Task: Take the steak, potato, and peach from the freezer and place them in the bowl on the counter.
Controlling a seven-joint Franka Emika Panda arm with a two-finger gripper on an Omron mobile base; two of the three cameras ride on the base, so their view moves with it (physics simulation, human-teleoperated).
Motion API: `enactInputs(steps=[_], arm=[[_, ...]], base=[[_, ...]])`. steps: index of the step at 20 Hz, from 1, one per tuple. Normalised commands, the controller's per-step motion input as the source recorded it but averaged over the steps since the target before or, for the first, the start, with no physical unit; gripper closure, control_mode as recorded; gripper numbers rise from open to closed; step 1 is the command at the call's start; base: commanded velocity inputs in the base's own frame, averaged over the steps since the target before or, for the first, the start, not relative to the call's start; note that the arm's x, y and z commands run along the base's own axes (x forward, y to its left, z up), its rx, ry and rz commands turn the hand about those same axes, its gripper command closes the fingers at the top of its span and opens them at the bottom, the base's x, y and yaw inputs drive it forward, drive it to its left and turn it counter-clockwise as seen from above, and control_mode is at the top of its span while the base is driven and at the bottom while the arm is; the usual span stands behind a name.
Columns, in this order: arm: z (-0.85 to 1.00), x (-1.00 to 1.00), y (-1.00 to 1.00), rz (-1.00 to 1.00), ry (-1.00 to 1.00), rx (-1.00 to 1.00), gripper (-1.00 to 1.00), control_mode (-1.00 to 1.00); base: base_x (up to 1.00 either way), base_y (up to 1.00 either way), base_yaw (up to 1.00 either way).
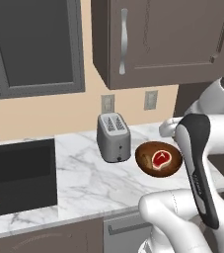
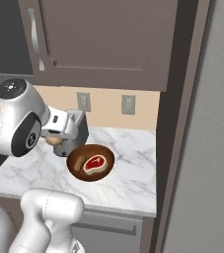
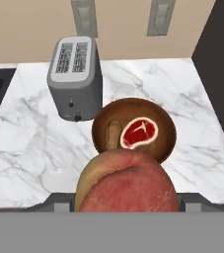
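The peach [image 3: 128, 183] sits clamped in the gripper [image 3: 127, 200], held above the counter [image 3: 34, 148] near the bowl [image 3: 103, 129]. The arm reaches forward, hand angled down. In the bowl, beside the toaster [image 3: 76, 79], lie the steak [image 3: 139, 132] and the potato [image 3: 114, 134], its long axis running toward the wall.

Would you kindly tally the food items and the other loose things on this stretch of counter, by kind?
Steak, in the bowl: 1
Potato, in the bowl: 1
Peach, held at the hand above the counter: 1
Bowl: 1
Toaster: 1
Total: 5
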Motion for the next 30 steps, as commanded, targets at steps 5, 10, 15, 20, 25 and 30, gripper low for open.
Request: enactInputs(steps=[5,10,15,20,25,30], arm=[[-0.69,0.44,-0.07,0.01,0.02,0.00,1.00,-1.00],[-0.53,0.44,-0.11,0.01,0.02,0.00,1.00,-1.00],[-0.18,0.59,-0.17,0.00,0.03,0.02,1.00,-1.00],[-0.09,0.54,-0.19,0.00,0.05,0.00,1.00,-1.00],[-0.27,0.35,-0.14,0.00,0.04,0.00,1.00,-1.00],[-0.33,0.04,0.00,0.00,0.08,0.00,1.00,-1.00]], base=[[0.00,0.00,0.00],[0.00,0.00,0.00],[0.00,0.00,0.00],[0.00,0.00,0.00],[0.00,0.00,0.00],[0.00,0.00,0.00]])
